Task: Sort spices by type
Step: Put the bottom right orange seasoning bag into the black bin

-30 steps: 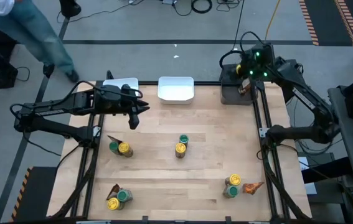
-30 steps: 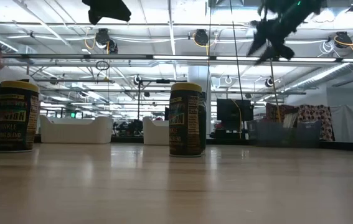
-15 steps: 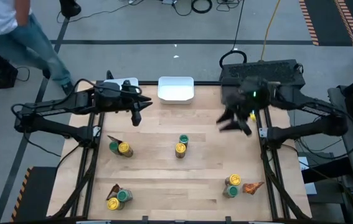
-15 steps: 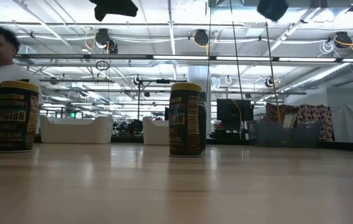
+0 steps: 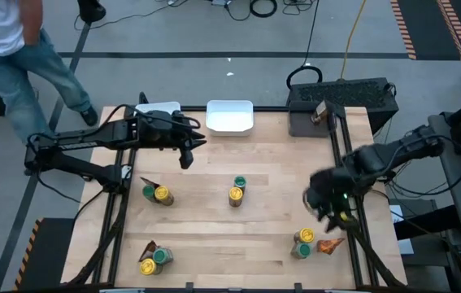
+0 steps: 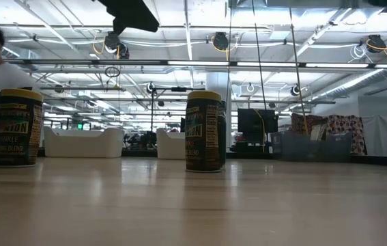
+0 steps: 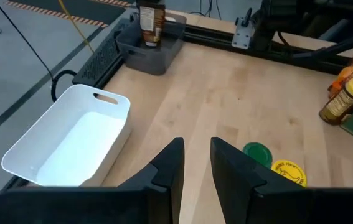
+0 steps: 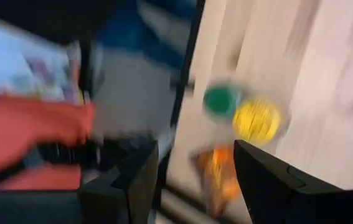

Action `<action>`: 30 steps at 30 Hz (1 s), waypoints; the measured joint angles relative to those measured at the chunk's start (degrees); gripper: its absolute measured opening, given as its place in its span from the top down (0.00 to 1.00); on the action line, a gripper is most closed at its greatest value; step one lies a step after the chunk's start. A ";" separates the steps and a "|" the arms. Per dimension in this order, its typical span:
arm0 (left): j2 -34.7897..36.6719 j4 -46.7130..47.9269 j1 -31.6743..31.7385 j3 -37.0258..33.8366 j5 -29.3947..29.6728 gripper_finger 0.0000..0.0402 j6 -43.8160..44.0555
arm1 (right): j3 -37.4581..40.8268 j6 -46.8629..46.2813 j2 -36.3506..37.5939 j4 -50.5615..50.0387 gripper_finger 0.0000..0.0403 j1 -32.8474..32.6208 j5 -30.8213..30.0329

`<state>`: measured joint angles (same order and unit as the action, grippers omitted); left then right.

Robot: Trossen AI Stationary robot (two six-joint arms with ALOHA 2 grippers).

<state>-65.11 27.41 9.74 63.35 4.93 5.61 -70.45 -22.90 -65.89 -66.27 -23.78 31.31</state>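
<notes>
The spices stand in small groups on the wooden table (image 5: 279,163): yellow-lidded jars (image 5: 162,195), green-lidded jars (image 5: 240,181) and brown-orange packets (image 5: 330,243). My left gripper (image 5: 186,156) hovers over the far left part of the table, open by a narrow gap with nothing in it (image 7: 196,149). My right gripper (image 5: 318,205) hangs near the right edge, just beyond the near-right group (image 5: 302,242). It is about half open and empty (image 8: 195,162). Its wrist view looks down on a green lid (image 8: 221,101), a yellow lid (image 8: 257,119) and a packet (image 8: 216,174).
Two white trays (image 5: 230,116) (image 5: 162,107) sit at the far edge, one partly under my left arm. A dark bin (image 5: 307,124) with a jar (image 7: 151,22) stands at the far right corner. A person (image 5: 6,41) walks on the floor beyond the table's left.
My right gripper has swung from above the dark bin at the far right corner along the right edge toward the near edge, turning and tipping down as it went. My left gripper has shifted a little toward the table's right. No spice has moved.
</notes>
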 joint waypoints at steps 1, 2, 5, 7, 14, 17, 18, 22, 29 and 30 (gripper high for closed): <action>-0.01 -0.03 0.00 0.00 0.00 0.79 -0.01 | 0.00 0.48 -0.77 -1.63 0.53 -1.76 -0.34; -0.03 -0.03 0.00 0.00 0.03 0.79 -0.11 | 0.00 0.95 -1.61 -2.87 0.53 -3.47 -1.13; -0.03 -0.54 0.00 0.00 1.48 0.79 -0.67 | 0.01 2.84 -4.32 -4.35 0.53 -7.94 -3.31; -0.03 -1.17 0.00 0.00 1.70 0.79 -1.51 | 0.01 3.61 -6.37 -4.17 0.53 -10.33 -4.53; -0.03 -1.76 0.00 0.00 1.83 0.79 -1.59 | 0.01 4.07 -13.06 -4.36 0.53 -17.18 -5.00; -0.03 -1.74 0.00 0.00 1.99 0.79 -1.90 | 0.01 2.77 -15.11 -3.91 0.53 -20.19 -7.33; -0.03 -1.74 0.00 0.00 1.99 0.79 -1.97 | 0.00 2.01 -15.61 -3.65 0.53 -21.00 -8.22; -0.03 -1.84 0.00 0.00 1.99 0.79 -1.99 | -0.01 -1.69 -16.87 -3.25 0.53 -23.89 -12.74; -0.03 -3.23 0.00 0.00 2.01 0.79 -2.03 | 0.01 -7.44 -18.34 -3.21 0.53 -27.30 -16.63; -0.03 -3.23 0.00 0.00 1.99 0.79 -2.03 | 0.01 -8.24 -18.52 -3.00 0.53 -27.93 -16.63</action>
<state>-65.14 24.18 9.74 63.35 6.92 3.57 -70.43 -31.14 -84.41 -69.26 -51.71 14.68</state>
